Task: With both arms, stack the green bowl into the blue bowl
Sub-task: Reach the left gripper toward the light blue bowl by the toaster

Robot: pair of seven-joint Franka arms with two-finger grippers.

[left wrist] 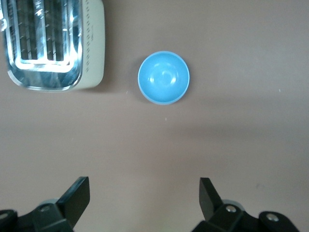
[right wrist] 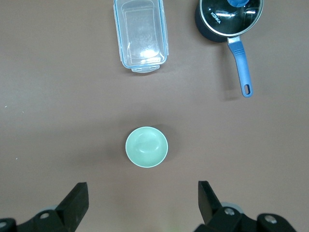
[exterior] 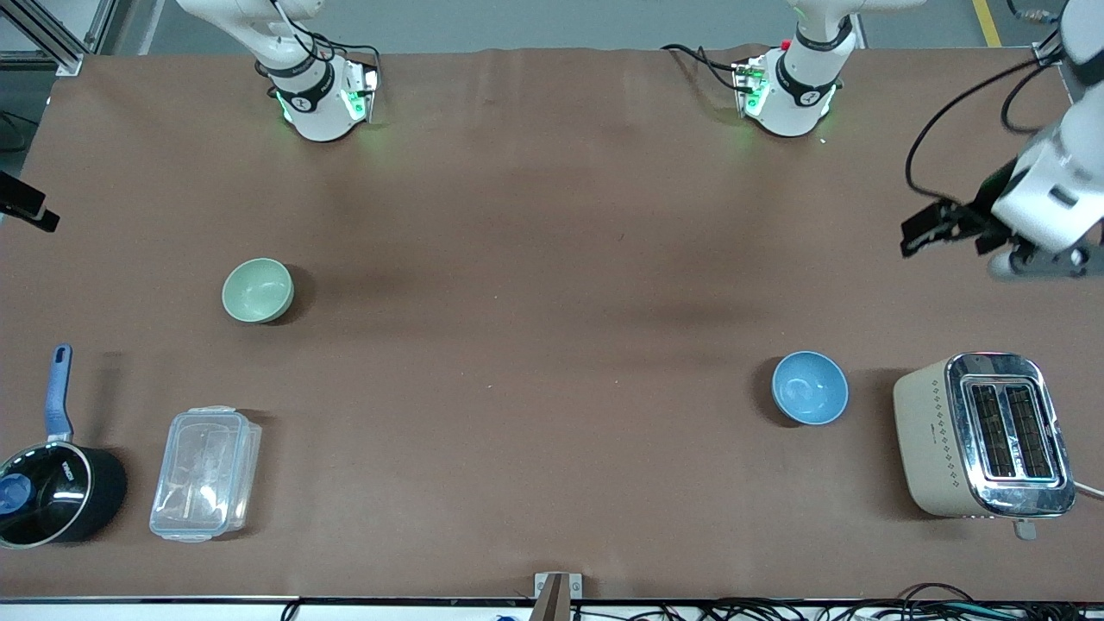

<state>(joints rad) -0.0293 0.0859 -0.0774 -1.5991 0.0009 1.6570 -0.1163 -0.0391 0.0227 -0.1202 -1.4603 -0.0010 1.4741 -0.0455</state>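
Note:
The green bowl (exterior: 257,291) stands upright and empty on the brown table toward the right arm's end; it also shows in the right wrist view (right wrist: 147,147). The blue bowl (exterior: 809,388) stands upright and empty toward the left arm's end, beside the toaster, and shows in the left wrist view (left wrist: 163,77). My left gripper (exterior: 927,228) hangs high over the table, open and empty (left wrist: 145,193). My right gripper (right wrist: 143,195) is open and empty, high over the table beside the green bowl; only a black tip of it (exterior: 24,207) shows in the front view.
A cream and chrome toaster (exterior: 983,435) stands beside the blue bowl. A clear plastic lidded box (exterior: 205,473) and a black saucepan with a blue handle (exterior: 52,483) lie nearer to the front camera than the green bowl.

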